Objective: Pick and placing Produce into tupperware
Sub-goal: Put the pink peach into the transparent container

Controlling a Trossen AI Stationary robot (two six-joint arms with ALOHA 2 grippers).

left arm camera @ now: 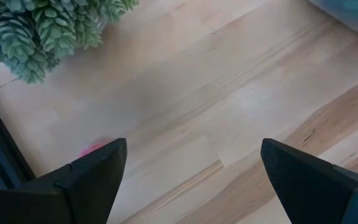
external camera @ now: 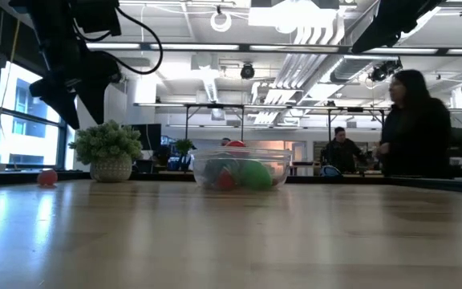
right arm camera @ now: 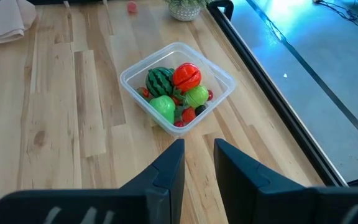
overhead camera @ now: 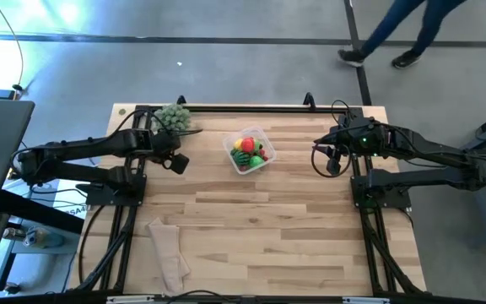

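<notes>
The clear square tupperware (overhead camera: 250, 152) (right arm camera: 178, 86) sits on the table's far middle. It holds a striped watermelon ball (right arm camera: 160, 79), a red piece (right arm camera: 186, 75), green pieces and small dark berries. One small red piece (external camera: 47, 177) (right arm camera: 132, 7) lies on the wood near the leafy plant. In the left wrist view that red piece (left arm camera: 92, 149) shows just past one finger. My left gripper (overhead camera: 175, 161) (left arm camera: 191, 168) hangs open above the table, left of the tupperware. My right gripper (overhead camera: 332, 162) (right arm camera: 199, 158) hovers right of the tupperware, with only a narrow gap between its fingers.
A pale-green leafy plant in a pot (overhead camera: 173, 117) (external camera: 109, 152) stands at the far edge, left of the tupperware. A beige cloth (overhead camera: 169, 253) lies near the front left. People walk and stand in the room beyond the table (external camera: 411, 120).
</notes>
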